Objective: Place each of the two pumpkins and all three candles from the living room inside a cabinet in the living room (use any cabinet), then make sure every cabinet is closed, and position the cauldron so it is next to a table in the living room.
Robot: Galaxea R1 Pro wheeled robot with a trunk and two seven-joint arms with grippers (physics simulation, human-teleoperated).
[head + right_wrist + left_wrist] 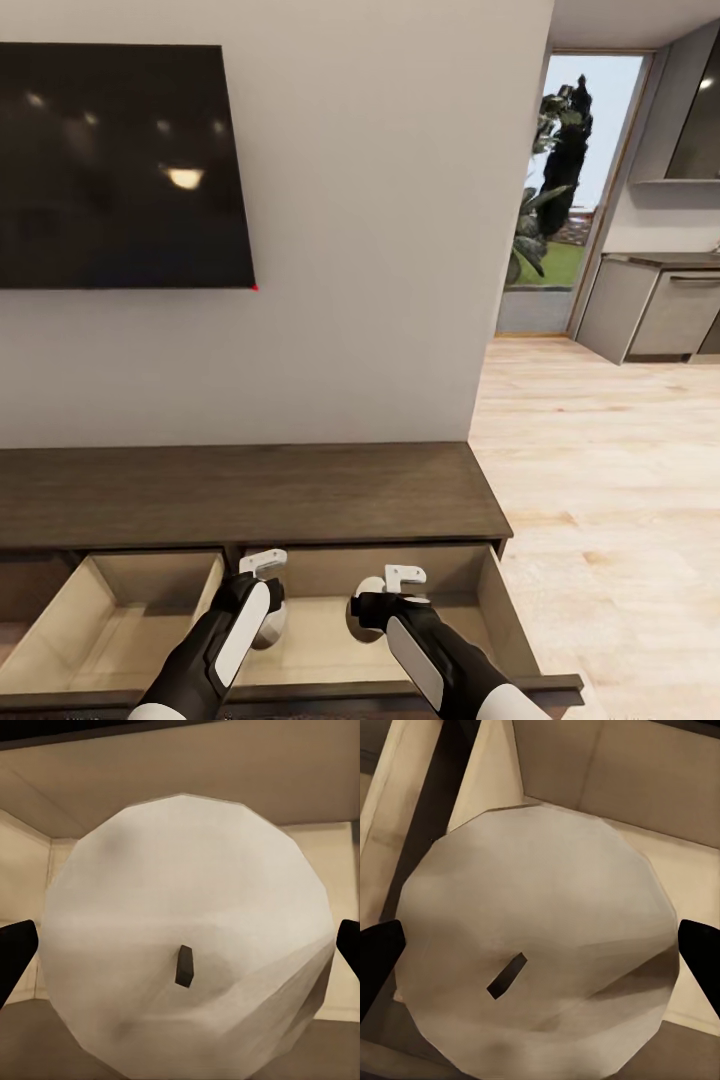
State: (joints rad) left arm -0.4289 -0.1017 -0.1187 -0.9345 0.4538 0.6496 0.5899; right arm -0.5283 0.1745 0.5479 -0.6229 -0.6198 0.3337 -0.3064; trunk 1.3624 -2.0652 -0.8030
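I stand before the cabinet [250, 495], the long low dark brown unit against the pale wall under a dark wall screen [120, 165]. Two of its drawers are pulled out, showing pale beige insides: one on my left side [110, 620] and one on my right side [330, 620].

My left gripper [265, 612] hangs over the right-hand drawer near its left wall. It is closed on a candle [536, 945]: in the left wrist view the whitish round end face with its short dark wick sits between my two dark fingertips [379, 960], which press at either edge. In the head view a pale rounded part of this candle [270, 628] shows beside the gripper.

My right gripper [372, 600] hangs over the same drawer, further to my right. It is likewise closed on a second candle [187, 945], its whitish face and dark wick seen end-on between the fingertips [15, 952], with the beige drawer wall behind. In the head view a pale edge of it [360, 612] shows by the gripper.

Both candles are held above the drawer floor; whether either touches it I cannot tell.

To my right the light wooden floor [610, 500] runs toward a grey kitchen unit [660, 310] and a doorway with greenery outside.
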